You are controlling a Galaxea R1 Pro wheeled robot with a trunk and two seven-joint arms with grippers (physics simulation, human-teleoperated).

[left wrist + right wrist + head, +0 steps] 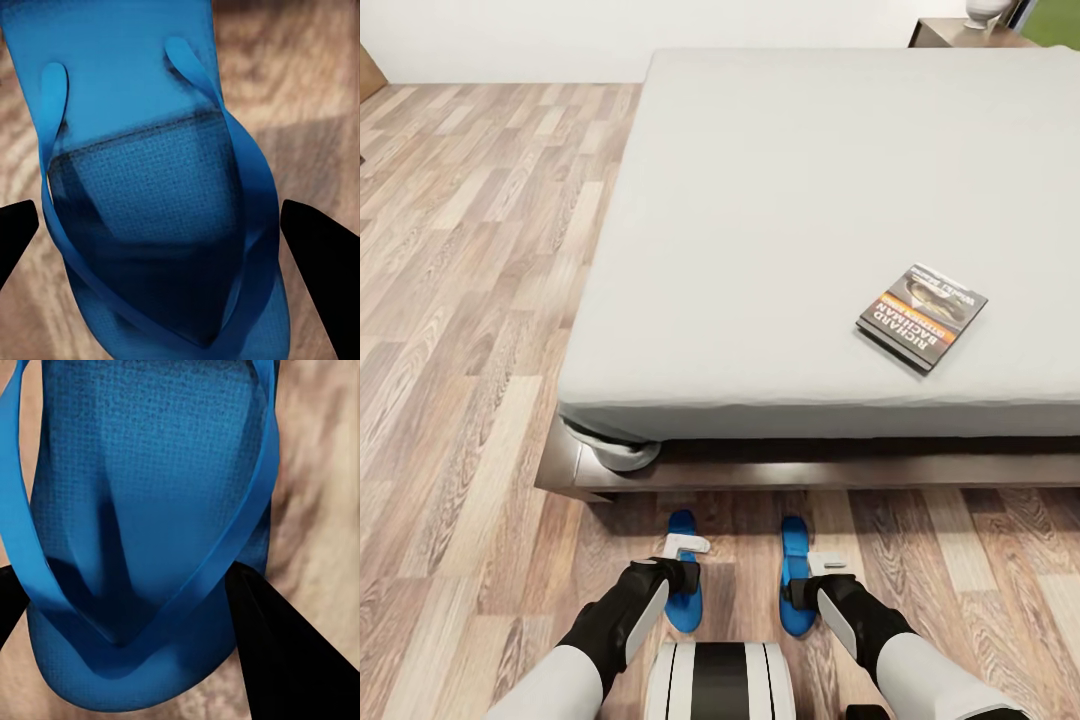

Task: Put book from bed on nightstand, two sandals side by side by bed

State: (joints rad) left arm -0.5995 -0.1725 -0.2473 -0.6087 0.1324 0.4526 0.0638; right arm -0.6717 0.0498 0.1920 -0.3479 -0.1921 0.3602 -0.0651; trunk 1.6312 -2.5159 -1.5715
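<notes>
left gripper (682,572) spread wide over left sandal (683,580); right gripper (807,590) straddles right sandal (796,585), grip uncertain. both sandals on floor (460,300) beside bed (810,200). book (921,315) on mattress, beyond right gripper.

I count two blue sandals on the floor, the left sandal (683,585) and the right sandal (796,590), lying side by side just in front of the bed (830,200), of which there is one. One book (921,315) lies on the mattress. I have two arms, each ending in one tool: my left tool (687,546) over the left sandal and my right tool (828,564) over the right one. Each wrist view shows one sandal with two thong straps meeting at one toe post. At the far corner I make out one piece of wooden furniture (950,34), with one pale object (984,12) on top.
</notes>
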